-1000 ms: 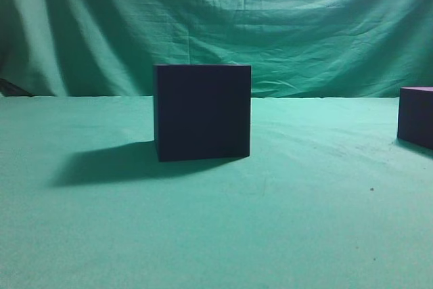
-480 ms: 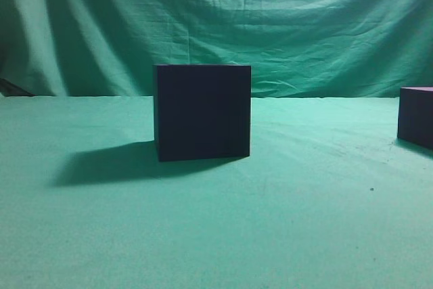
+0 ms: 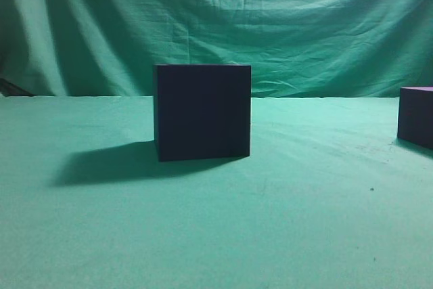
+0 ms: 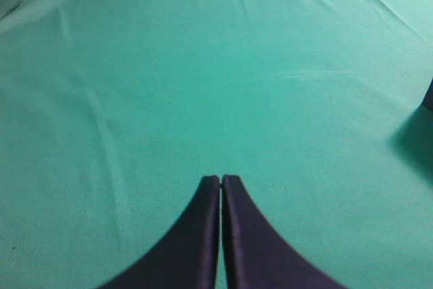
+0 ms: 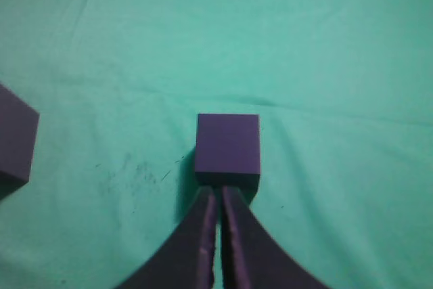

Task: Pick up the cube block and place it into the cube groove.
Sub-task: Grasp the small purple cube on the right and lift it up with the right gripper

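The cube block (image 5: 228, 143), small and dark purple with a lighter top, sits on the green cloth; it also shows at the right edge of the exterior view (image 3: 416, 116). My right gripper (image 5: 218, 191) is shut and empty, its tips just at the cube block's near side. The cube groove (image 3: 201, 112), a large near-black box, stands mid-table, its opening unseen; its corner shows at the left of the right wrist view (image 5: 13, 143). My left gripper (image 4: 221, 179) is shut and empty over bare cloth. Neither gripper shows in the exterior view.
A green cloth covers the table (image 3: 270, 221) and hangs as a backdrop (image 3: 304, 25). A dark sliver (image 4: 429, 96) with a shadow sits at the right edge of the left wrist view.
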Robot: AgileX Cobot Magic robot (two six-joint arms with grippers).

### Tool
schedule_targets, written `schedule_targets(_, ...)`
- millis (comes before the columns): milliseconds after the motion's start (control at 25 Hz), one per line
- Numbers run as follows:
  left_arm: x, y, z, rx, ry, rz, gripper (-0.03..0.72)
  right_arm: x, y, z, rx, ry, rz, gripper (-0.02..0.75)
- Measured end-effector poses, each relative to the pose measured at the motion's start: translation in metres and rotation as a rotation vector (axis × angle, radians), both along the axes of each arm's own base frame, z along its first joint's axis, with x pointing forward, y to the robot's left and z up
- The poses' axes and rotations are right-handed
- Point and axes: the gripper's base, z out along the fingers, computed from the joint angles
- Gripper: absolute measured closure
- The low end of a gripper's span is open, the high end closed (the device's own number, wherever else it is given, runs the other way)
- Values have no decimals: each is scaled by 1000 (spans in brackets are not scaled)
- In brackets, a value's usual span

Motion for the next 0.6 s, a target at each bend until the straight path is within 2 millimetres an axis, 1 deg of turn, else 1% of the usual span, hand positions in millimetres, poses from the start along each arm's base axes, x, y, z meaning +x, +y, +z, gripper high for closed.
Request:
schedule_targets(80,0,0,0,0,0,0,688,13,7,6,-27,81,39,738)
schedule_targets(160,0,0,0,0,0,0,688,27,16,4,-79,178,69,738)
schedule_targets(240,0,0,0,0,0,0,688,41,24,1,-134,264,67,738)
schedule_targets(360,0,0,0,0,0,0,688,62,36,-5,-211,333,76,738)
schedule_targets(520,0,0,0,0,0,0,688,87,45,-22,-250,406,79,738)
schedule_targets(600,0,0,0,0,0,0,688,98,47,-35,-262,449,76,643)
